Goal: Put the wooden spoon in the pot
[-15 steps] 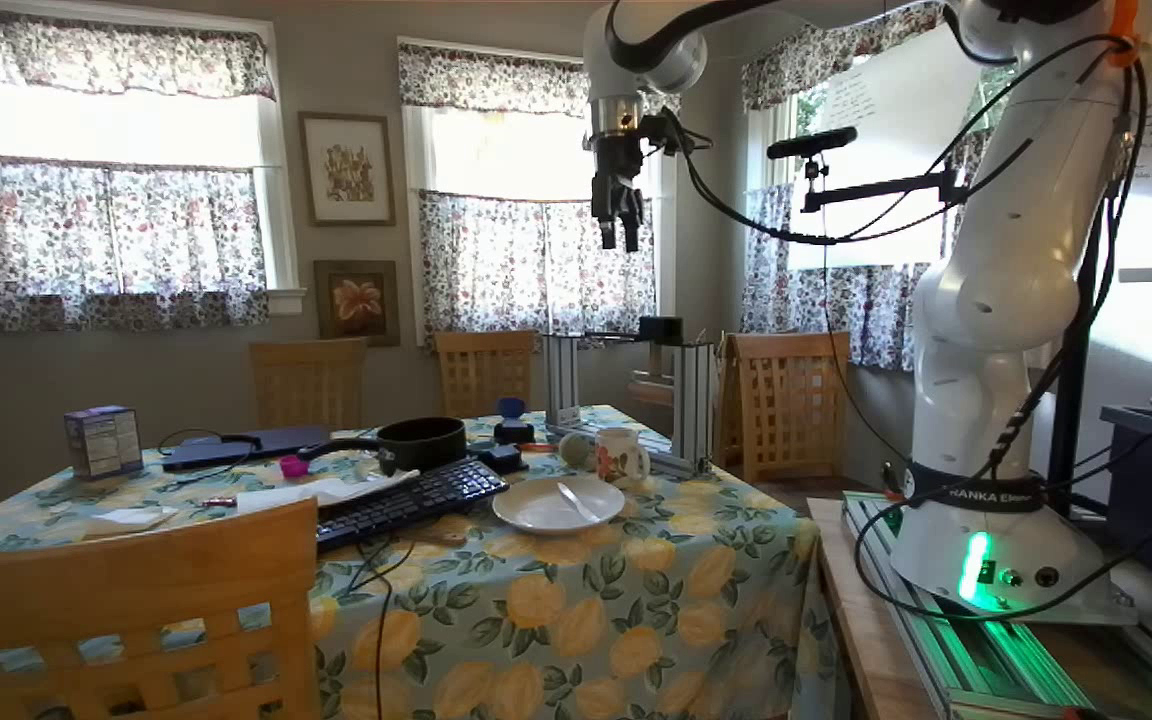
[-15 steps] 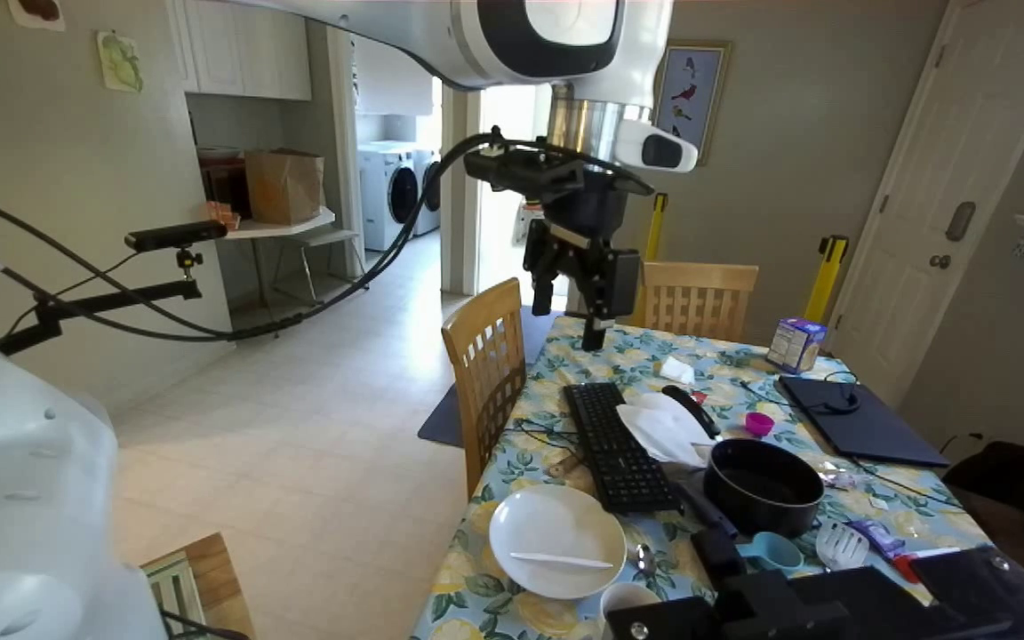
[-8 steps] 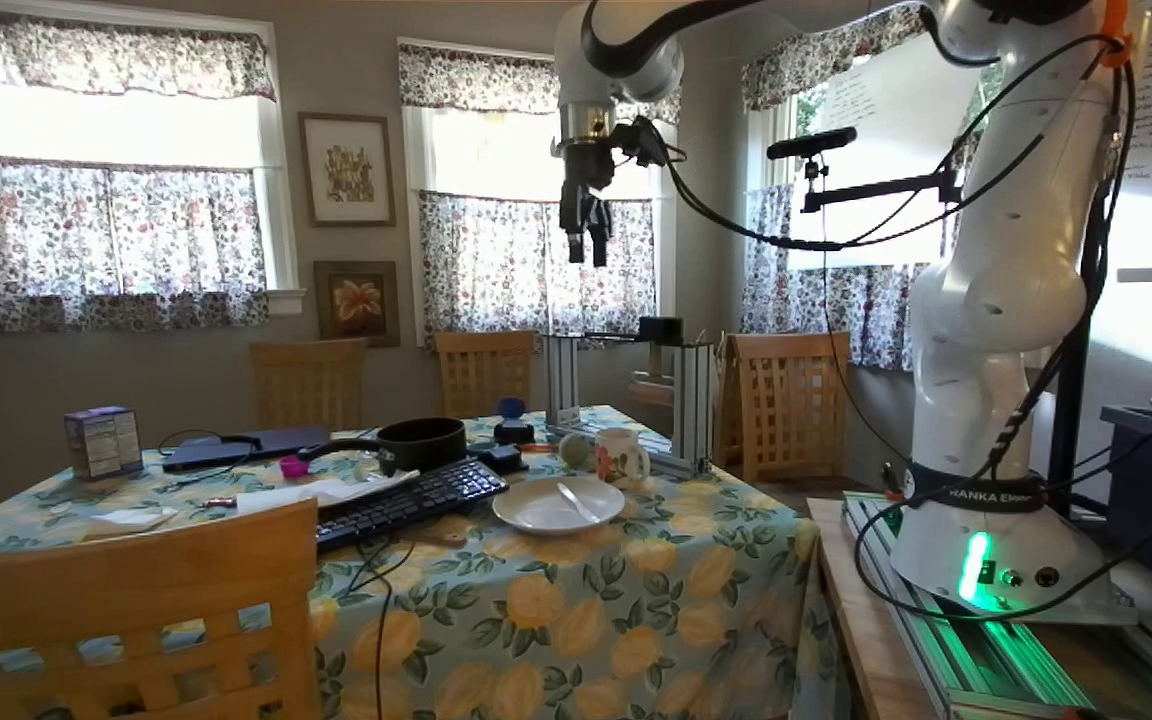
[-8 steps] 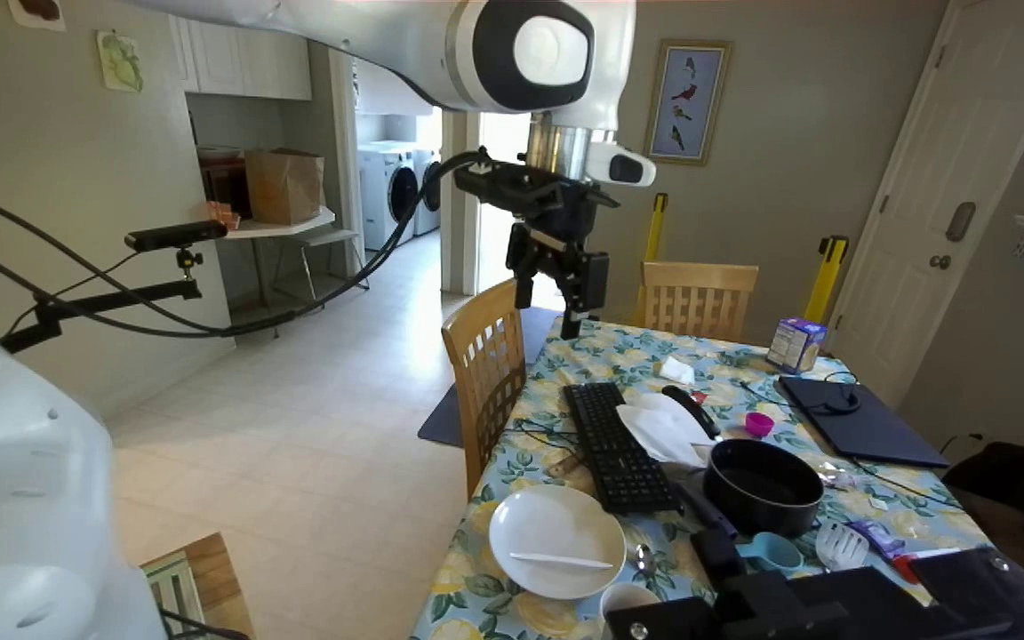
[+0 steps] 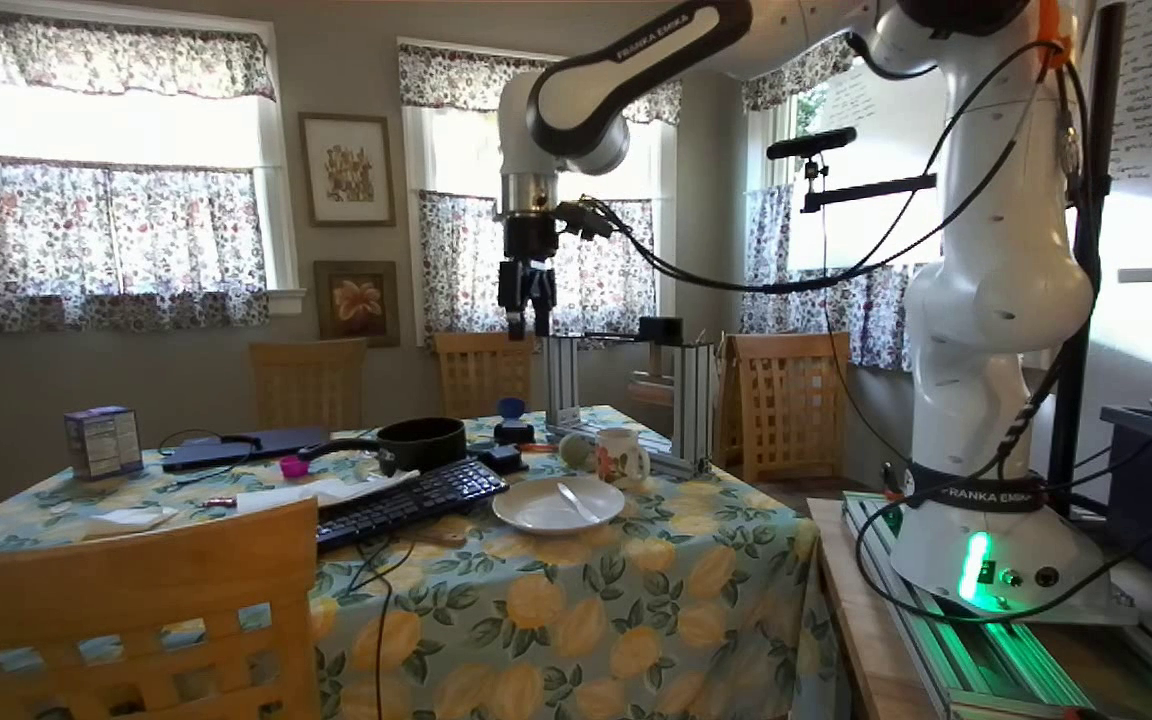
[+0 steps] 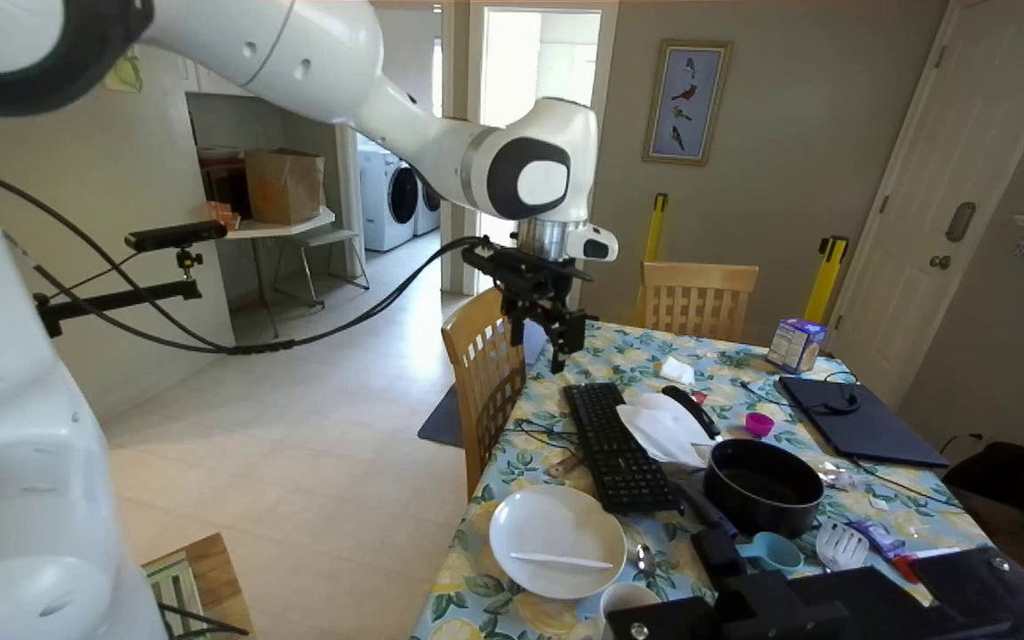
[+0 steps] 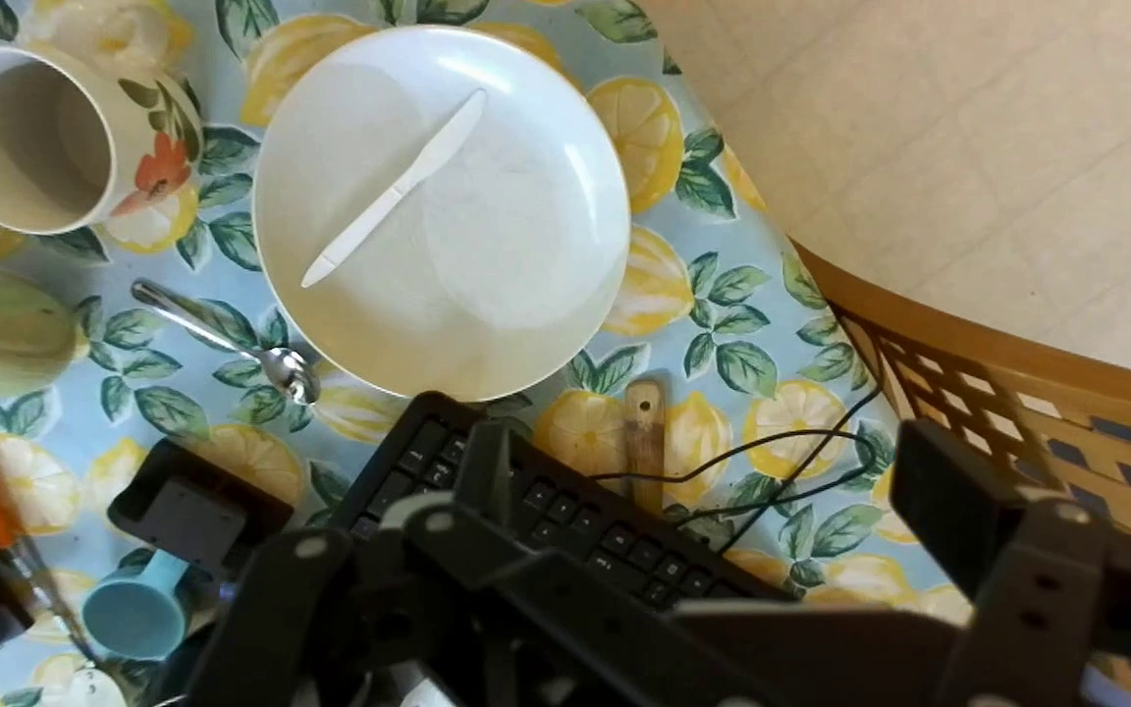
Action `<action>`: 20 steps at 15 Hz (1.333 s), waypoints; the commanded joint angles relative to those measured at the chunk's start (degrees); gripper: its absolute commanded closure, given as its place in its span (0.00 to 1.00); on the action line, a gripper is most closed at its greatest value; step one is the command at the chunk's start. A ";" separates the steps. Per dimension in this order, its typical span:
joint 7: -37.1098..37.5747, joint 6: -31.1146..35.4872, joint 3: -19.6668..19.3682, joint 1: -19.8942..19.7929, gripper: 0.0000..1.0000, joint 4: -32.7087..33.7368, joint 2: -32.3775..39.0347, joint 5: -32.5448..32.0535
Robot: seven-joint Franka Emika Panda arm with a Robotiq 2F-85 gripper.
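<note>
The wooden spoon (image 7: 645, 432) lies on the tablecloth in the wrist view. Its handle end with a hole shows; the rest is hidden under the keyboard, and a thin black cable crosses it. A small part also shows in an exterior view (image 6: 567, 466). The black pot (image 6: 748, 508) stands on the table beyond the keyboard, and it also shows in an exterior view (image 5: 423, 447). My gripper (image 7: 718, 481) is open and empty, pointing down well above the table. In both exterior views the gripper (image 5: 529, 325) hangs in the air, here (image 6: 537, 350) near the chair back.
The black keyboard (image 6: 612, 444) lies between spoon and pot. A white plate (image 7: 536, 236) with a white knife, a flowered mug (image 7: 158, 147) and a metal spoon (image 7: 222, 339) are nearby. A wooden chair (image 6: 487, 378) stands against the table edge. A metal frame (image 5: 693, 410) stands behind the mug.
My gripper has come down and moved outward, away from the robot's base. It stays open. The things on the table have not moved.
</note>
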 commanded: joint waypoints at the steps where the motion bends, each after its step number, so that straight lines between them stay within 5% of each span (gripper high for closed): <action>1: -0.96 2.08 0.64 0.61 0.00 3.78 8.20 0.79; 7: -0.85 4.02 1.59 1.03 0.00 8.79 19.25 1.94; 8: -0.22 4.54 1.32 1.10 0.00 4.74 15.39 0.63; 14: 2.01 5.70 0.97 0.66 0.00 6.35 17.81 2.29; 20: 1.97 11.59 1.59 0.47 0.00 10.05 25.34 6.29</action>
